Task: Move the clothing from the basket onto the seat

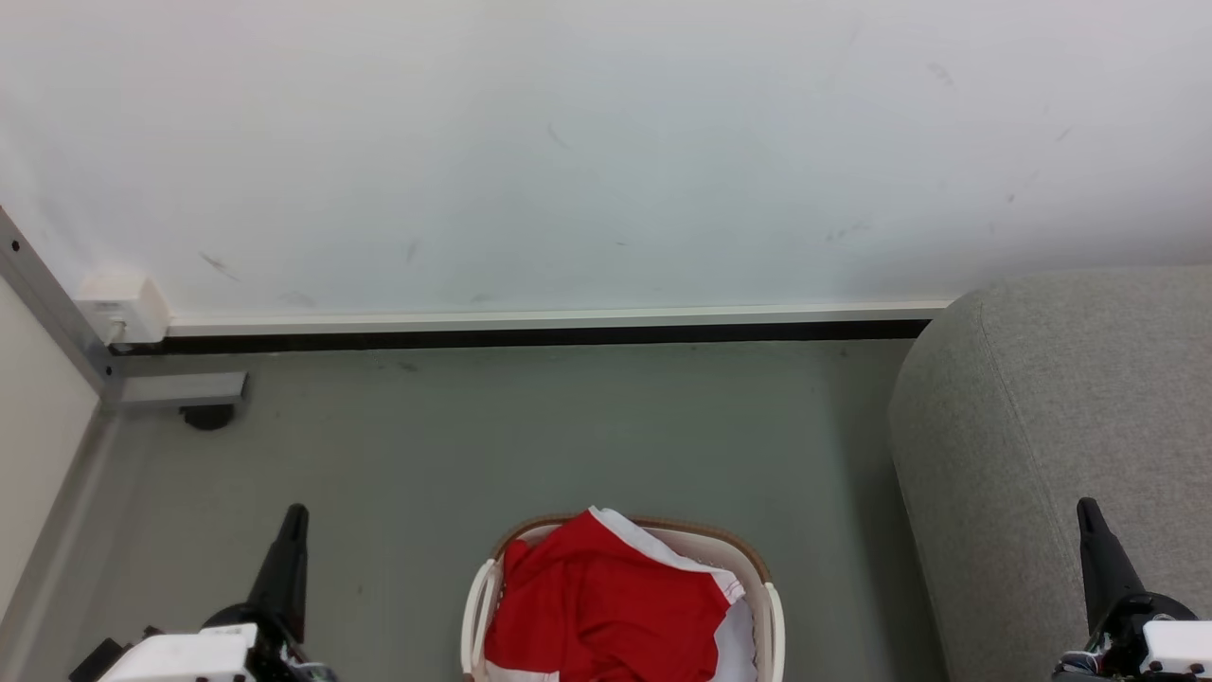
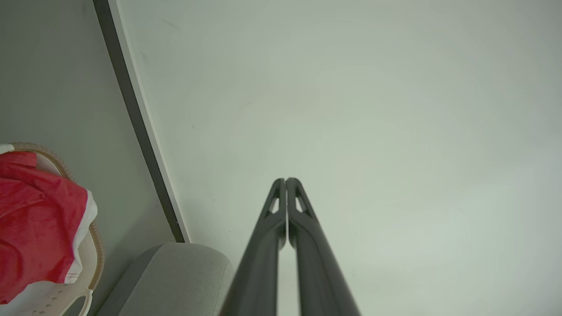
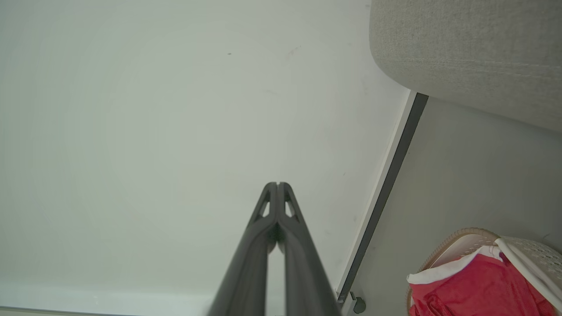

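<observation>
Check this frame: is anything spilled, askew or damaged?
Nothing is spilled or damaged. The red sports clothing with white trim is heaped in the small oval white plastic basket, one white-edged fold lapping over its far brown rim. The white wall carries faint dark scuffs.

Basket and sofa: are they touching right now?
Apart. The head view shows a strip of bare floor between the basket and the sofa.

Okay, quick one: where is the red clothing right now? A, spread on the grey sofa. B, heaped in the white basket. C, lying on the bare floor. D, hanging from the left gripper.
B: the red clothing lies bunched inside the basket, which stands on the floor beside the sofa.
</observation>
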Available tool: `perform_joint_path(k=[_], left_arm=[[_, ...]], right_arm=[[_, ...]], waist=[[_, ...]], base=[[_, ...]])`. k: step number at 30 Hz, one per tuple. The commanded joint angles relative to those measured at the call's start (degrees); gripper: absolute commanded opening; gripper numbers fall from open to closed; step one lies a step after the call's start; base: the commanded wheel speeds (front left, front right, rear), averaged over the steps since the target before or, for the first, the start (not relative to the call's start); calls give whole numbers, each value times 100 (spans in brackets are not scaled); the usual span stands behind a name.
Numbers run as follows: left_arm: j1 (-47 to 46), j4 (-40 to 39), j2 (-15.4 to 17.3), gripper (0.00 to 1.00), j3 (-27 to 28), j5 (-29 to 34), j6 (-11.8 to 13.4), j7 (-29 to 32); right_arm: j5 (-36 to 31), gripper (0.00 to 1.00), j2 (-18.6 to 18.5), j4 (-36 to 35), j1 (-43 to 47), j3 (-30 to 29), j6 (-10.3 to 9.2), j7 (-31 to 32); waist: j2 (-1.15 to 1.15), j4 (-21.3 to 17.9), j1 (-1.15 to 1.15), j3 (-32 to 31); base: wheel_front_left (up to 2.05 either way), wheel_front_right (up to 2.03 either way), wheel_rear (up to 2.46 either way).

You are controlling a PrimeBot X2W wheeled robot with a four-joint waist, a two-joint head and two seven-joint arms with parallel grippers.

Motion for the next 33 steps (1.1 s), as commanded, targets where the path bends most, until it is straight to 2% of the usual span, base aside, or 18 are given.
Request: perform_joint_path(k=[1, 33], left_arm=[[46, -5, 42, 0, 11, -29, 10, 1], [46, -5, 42, 0, 11, -29, 10, 1]], right_arm=[[-34, 0, -30, 4, 58, -11, -15, -5], [-34, 0, -30, 4, 58, -11, -15, -6]], waist=[[0, 0, 0, 0], [0, 0, 0, 0]], base=[[0, 0, 0], [0, 0, 0]])
